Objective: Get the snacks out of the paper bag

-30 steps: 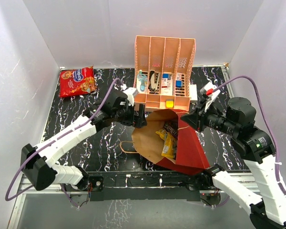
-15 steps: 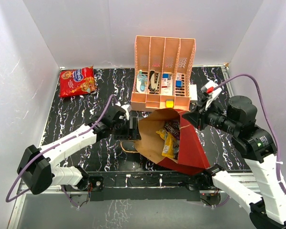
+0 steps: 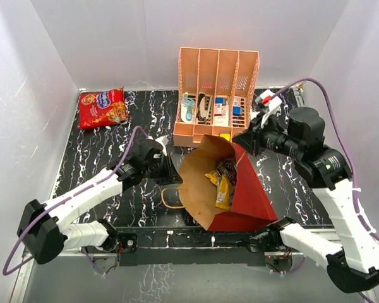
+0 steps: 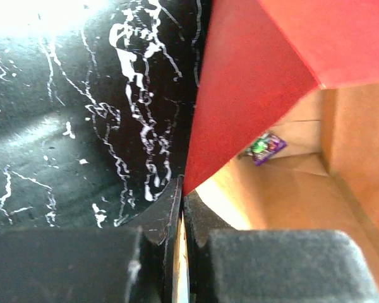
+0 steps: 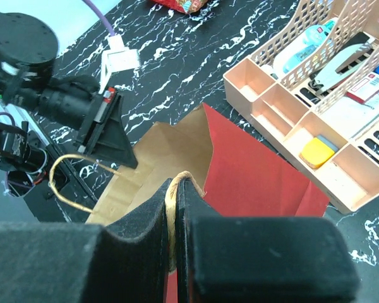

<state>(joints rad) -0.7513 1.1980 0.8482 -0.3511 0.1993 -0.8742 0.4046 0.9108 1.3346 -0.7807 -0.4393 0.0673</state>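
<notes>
A large red cookie bag [image 3: 102, 107], glossy and crinkled, lies flat at the far-left corner of the black marbled table [image 3: 95, 151], already out. To its right, the left gripper [image 3: 172, 172] is pinched shut on the left rim of the paper bag [image 3: 249, 197]; its wrist view shows the thin paper edge clamped between the pads. The bag is stiff paper, red outside and brown kraft inside. It lies slanted, with its long axis running from the mouth by the peach rack [image 3: 218, 69] down toward the near right. Inside lie the remaining snacks [image 3: 221, 180], small yellow and brown packets, plus a purple packet [image 4: 265, 146] deeper in. They sit right of the left gripper, roughly midway between the arms. The right gripper [image 3: 246, 140] is clamped on the far rim at a twine handle [image 5: 177, 182]. Either arm probably has to let go before reaching in.
</notes>
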